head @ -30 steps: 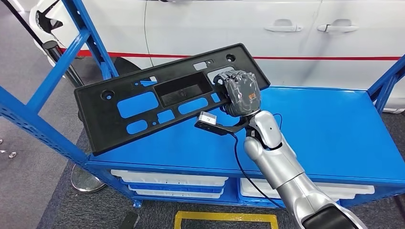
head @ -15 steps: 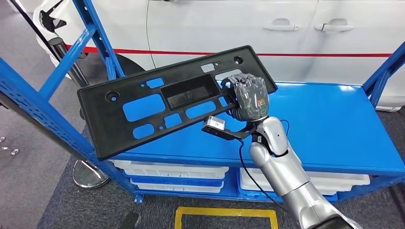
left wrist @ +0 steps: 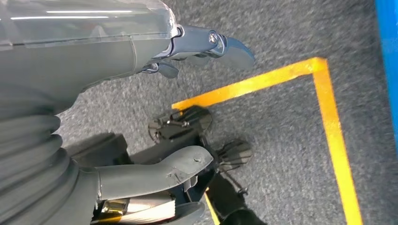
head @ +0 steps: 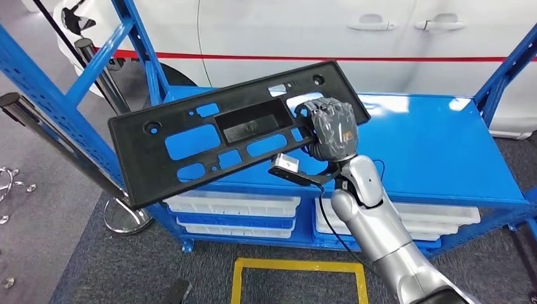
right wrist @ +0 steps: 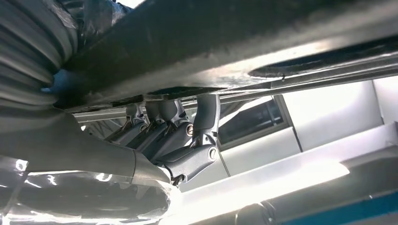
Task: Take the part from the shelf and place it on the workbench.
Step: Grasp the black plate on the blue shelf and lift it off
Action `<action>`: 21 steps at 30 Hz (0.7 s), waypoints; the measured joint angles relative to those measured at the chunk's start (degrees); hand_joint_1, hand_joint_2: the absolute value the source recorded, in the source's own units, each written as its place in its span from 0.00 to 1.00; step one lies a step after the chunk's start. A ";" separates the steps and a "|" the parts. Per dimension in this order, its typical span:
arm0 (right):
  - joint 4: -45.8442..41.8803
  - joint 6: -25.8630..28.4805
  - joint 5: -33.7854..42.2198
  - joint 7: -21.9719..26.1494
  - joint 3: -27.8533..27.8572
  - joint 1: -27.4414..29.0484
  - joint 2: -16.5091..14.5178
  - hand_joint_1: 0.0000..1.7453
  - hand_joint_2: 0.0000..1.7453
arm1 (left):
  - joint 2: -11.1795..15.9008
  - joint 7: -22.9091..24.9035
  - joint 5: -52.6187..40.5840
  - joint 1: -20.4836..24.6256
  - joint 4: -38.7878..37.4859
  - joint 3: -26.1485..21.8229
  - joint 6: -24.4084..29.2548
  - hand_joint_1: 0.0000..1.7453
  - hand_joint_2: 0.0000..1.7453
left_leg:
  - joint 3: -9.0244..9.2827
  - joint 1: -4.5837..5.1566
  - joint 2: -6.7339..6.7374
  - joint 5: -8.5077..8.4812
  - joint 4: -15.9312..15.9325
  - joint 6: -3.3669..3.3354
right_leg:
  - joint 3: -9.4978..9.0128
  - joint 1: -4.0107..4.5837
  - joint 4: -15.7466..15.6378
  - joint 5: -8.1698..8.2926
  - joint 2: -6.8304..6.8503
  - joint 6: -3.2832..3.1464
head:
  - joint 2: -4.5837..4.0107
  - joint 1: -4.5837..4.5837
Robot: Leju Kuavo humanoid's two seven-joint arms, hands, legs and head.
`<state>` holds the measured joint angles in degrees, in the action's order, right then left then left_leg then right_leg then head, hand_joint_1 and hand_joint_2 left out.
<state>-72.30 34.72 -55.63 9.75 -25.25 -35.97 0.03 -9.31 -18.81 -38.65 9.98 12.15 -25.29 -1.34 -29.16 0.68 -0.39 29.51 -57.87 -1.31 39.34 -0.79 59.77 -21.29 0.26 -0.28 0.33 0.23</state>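
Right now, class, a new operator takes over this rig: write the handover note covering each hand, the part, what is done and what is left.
Right hand: grips the black part near its right end, holding it tilted in the air above the blue shelf.
Left hand: holds nothing, hanging over the grey floor by the yellow floor line.
Done: part lifted off the shelf.
Left: carry it to the workbench and set it down.

Even overhead light kept the head view bright and sharp, with soft shadows under the blue shelf [head: 437, 145]. The right wrist view was blurred and blown out behind the dark part [right wrist: 225, 42]. Streaks of glare crossed the left hand [left wrist: 94, 42].
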 joint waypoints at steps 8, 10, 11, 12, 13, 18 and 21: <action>-0.04 -0.08 -0.19 -0.06 0.18 0.07 0.27 1.00 1.00 | -0.33 -0.02 -0.38 0.15 0.00 0.00 -0.27 0.00 1.00 | -4.73 -0.35 0.55 -5.80 1.43 -1.59 | 3.77 -0.11 14.38 -11.34 -0.22 1.51 | 0.00 -0.03; 0.02 -0.18 -0.29 -0.14 0.18 0.26 0.36 1.00 1.00 | -0.37 0.04 -0.50 0.09 0.00 0.00 -0.42 0.00 1.00 | -6.82 -0.44 0.59 -6.89 0.80 -1.33 | 1.98 -0.31 15.46 -9.22 -0.21 1.76 | 0.00 -0.03; 0.05 -0.22 -0.32 -0.18 0.18 0.34 0.38 1.00 1.00 | -0.40 0.08 -0.55 0.08 0.00 0.00 -0.48 0.00 1.00 | -7.81 -0.52 0.59 -7.30 0.32 -1.09 | -0.44 -0.49 12.94 -7.75 -0.20 1.90 | 0.00 -0.03; 0.07 -0.23 -0.35 -0.21 0.18 0.38 0.38 1.00 1.00 | -0.44 0.10 -0.58 0.07 0.00 0.00 -0.54 0.00 1.00 | -8.75 -0.55 0.57 -7.63 -0.24 -0.82 | -3.27 -0.62 9.31 -7.33 -0.20 2.03 | 0.00 -0.04; 0.07 -0.23 -0.42 -0.22 0.18 0.42 0.38 1.00 1.00 | -0.47 0.13 -0.62 0.06 0.01 0.00 -0.59 0.00 1.00 | -9.50 -0.54 0.53 -7.91 -0.86 -0.52 | -5.91 -0.57 5.62 -7.73 -0.32 1.89 | 0.00 -0.01; 0.17 -0.14 -1.30 -0.41 0.25 1.04 0.44 1.00 1.00 | -0.57 0.23 -0.93 -0.21 0.00 0.01 -0.90 0.00 1.00 | -11.05 -0.74 0.28 -8.39 -2.37 1.00 | -7.62 -0.05 0.87 -8.34 -0.45 -0.36 | 0.00 0.01; 0.26 -0.09 -1.45 -0.50 0.25 1.24 0.43 1.00 1.00 | -0.68 0.31 -0.98 -0.38 0.00 0.02 -0.96 0.00 1.00 | -13.44 -0.97 0.24 -0.64 -9.61 1.77 | -5.28 0.00 0.66 -6.11 -0.27 -1.49 | 0.00 0.07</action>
<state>-72.05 34.63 -57.07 9.25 -25.00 -34.73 0.46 -9.99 -18.51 -39.63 9.60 12.15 -25.27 -2.30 -42.59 -0.29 -0.16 28.86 -67.49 0.46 34.07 -0.79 60.44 -27.40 -0.01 -1.77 0.33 0.30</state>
